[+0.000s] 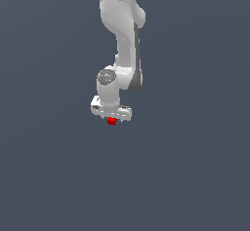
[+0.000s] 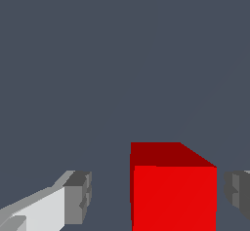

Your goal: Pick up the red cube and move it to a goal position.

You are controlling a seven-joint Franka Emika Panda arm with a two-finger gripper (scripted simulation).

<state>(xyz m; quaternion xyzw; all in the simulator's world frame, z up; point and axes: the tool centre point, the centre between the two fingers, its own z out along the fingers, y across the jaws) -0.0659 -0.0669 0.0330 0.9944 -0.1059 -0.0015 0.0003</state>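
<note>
The red cube (image 1: 112,121) is tiny and bright red, and sits directly under the white hand of my gripper (image 1: 112,119) in the exterior view. In the wrist view the red cube (image 2: 173,191) sits between the two grey finger pads (image 2: 78,196). My gripper (image 2: 158,196) is open around it. There is a clear gap between the cube and one pad and a narrow gap at the other pad. The fingers themselves are hardly visible in the exterior view.
A plain dark grey-blue surface (image 1: 195,176) surrounds the cube in both views. The white arm (image 1: 124,35) rises from the hand to the exterior view's upper edge. No goal marker shows.
</note>
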